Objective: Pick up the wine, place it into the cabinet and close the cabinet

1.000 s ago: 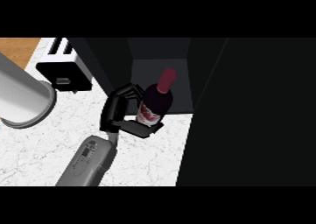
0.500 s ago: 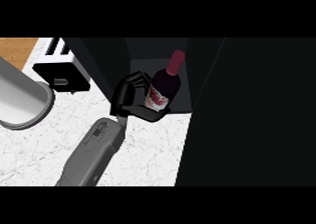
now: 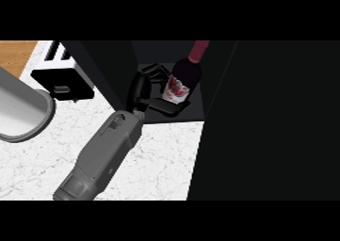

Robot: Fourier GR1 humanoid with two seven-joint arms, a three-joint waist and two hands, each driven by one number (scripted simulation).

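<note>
Wine [image 3: 181, 81] sits inside the cabinet [image 3: 221, 84], our hand [image 3: 149, 92] curled round its label side; letting go while it leans could, we judge, tip it against the cabinet's wall

A black toaster [image 3: 61, 77] stands left of the hand on the white marble counter [image 3: 158, 164]; a grey cylinder [image 3: 16, 110] lies further left, near a wooden patch [image 3: 11, 54].

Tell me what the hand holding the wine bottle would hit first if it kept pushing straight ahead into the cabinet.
Probably the cabinet's dark back wall: the hand carries the wine bottle into the open compartment, with nothing else visible ahead. Depth is unclear.
</note>
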